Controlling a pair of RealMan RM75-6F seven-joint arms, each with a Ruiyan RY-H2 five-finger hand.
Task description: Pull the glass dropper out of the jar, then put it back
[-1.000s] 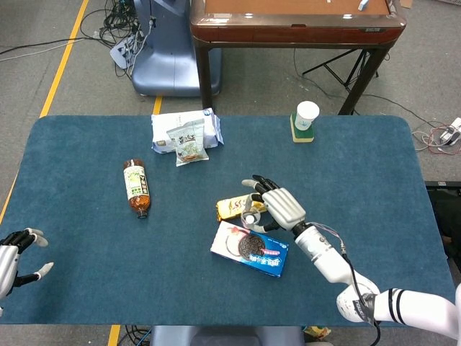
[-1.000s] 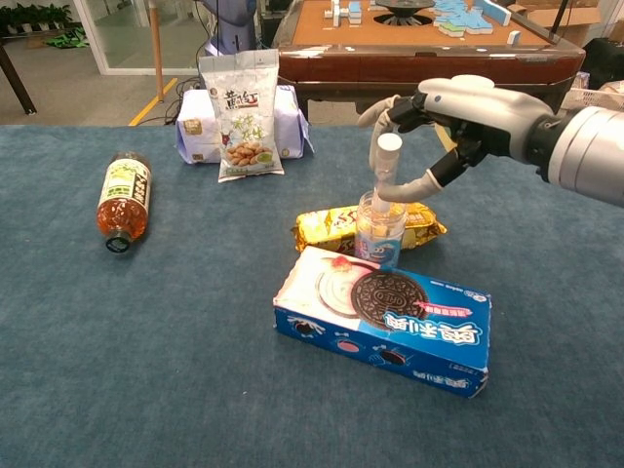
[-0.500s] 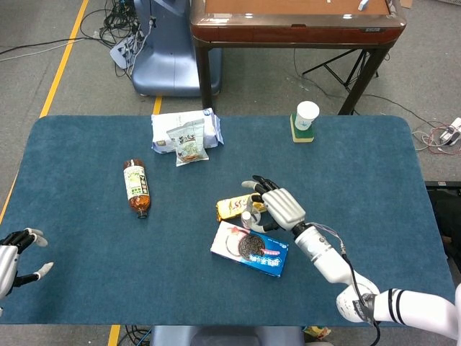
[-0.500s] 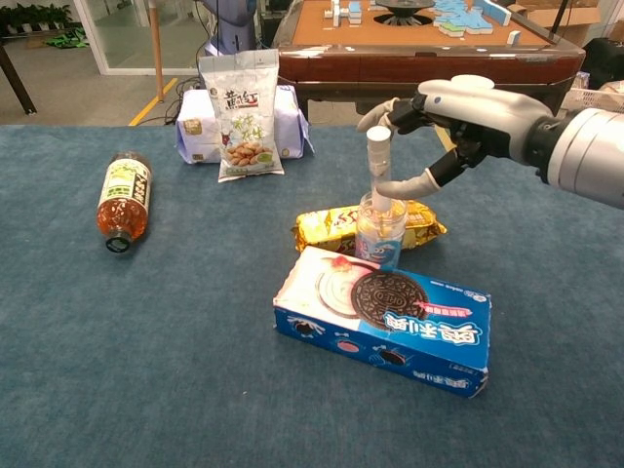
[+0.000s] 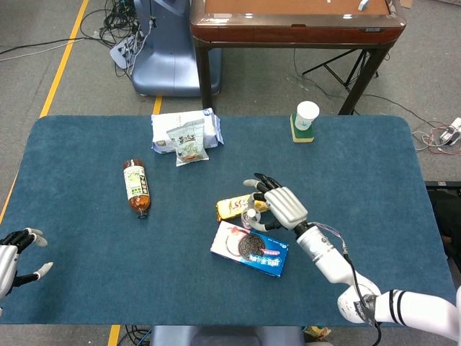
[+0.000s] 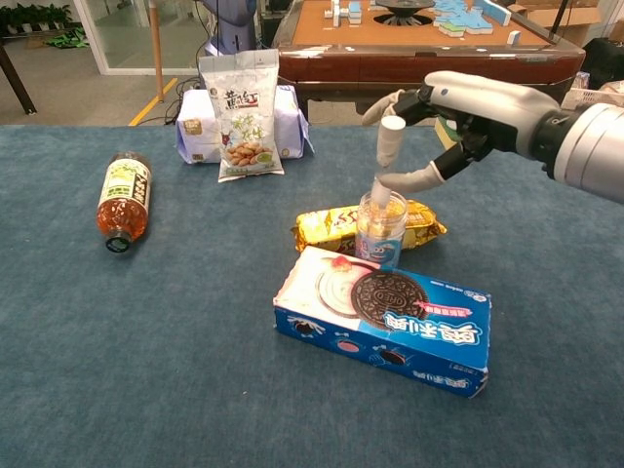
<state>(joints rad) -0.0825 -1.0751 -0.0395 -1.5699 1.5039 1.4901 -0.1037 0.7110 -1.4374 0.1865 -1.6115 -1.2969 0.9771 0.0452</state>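
— Two hands show, yes? What is each one doing?

— Right hand [image 6: 458,102], at the upper right of the chest view, pinches the glass dropper [image 6: 387,151] between thumb and a finger, other fingers spread above it. Left hand [image 5: 16,254] sits at the lower left edge of the head view, fingers apart, holding nothing.

— Where is the dropper?

— Its white bulb stands up in the upper centre of the chest view, tilted a little; its lower end reaches down into the mouth of the jar [image 6: 380,229]. Whether the tip touches the glass I cannot tell.

— And the jar itself?

— Upright at the middle of the frame, clear, with a blue label. It stands between the gold snack packet [image 6: 336,226] behind it and the blue cookie box [image 6: 390,322] in front of it, just beside both.

— What else lies on the blue table [image 6: 175,370]?

— At the left of the chest view, a tea bottle [image 6: 123,198] on its side, its neck toward the camera. At the upper left, a white nut pouch [image 6: 241,117] leaning against a pale wrapped pack [image 6: 292,112]. In the head view, at upper right of the cloth, a paper cup [image 5: 306,117] on a small green block [image 5: 300,134].

— Beyond the table?

— At the top of the head view, a brown-topped table [image 5: 288,18].
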